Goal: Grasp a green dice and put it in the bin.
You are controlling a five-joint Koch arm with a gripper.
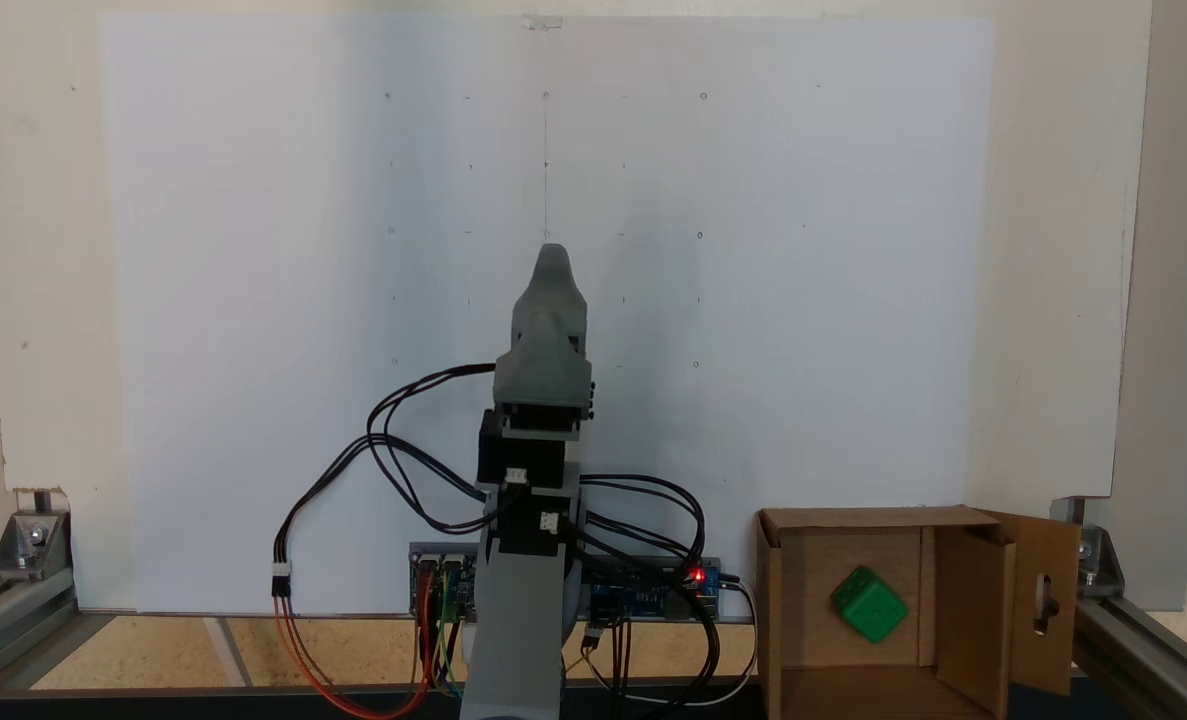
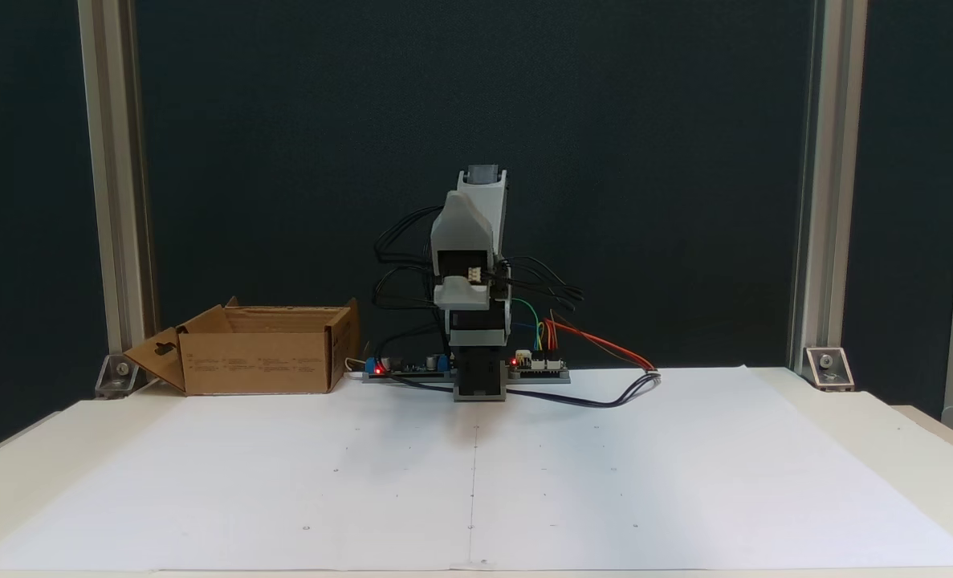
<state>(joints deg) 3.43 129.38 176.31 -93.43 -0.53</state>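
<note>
- One green dice (image 1: 870, 605) lies on the floor of the bin (image 1: 779, 620), lying flat and turned at an angle, well clear of the arm; we see it in the fixed view that looks down from above.
- We see the bin as an open brown cardboard box at the lower right of that view – its flaps stand open, and the flap on the right has a slot cut-out.
- In the other fixed view the bin (image 2: 255, 361) sits at the left on the table, just beside the arm's base, and its walls hide the inside from us.
- We find the arm folded up over its base in both fixed views, with the gripper (image 1: 552, 262) pointing away from the base over the white sheet (image 1: 803, 250).
- From the front, the gripper (image 2: 484, 178) sits at the top of the folded arm, facing the camera.
- The jaws stand open, but we cannot tell how far – they lie one behind the other for both cameras, and we see nothing between them.
- We see black cables looping from the arm's joints, with orange, green and yellow wires running to the circuit boards (image 1: 653, 590) at the base, where a red light glows.
- We see small dots marked in a grid on the white sheet.
</note>
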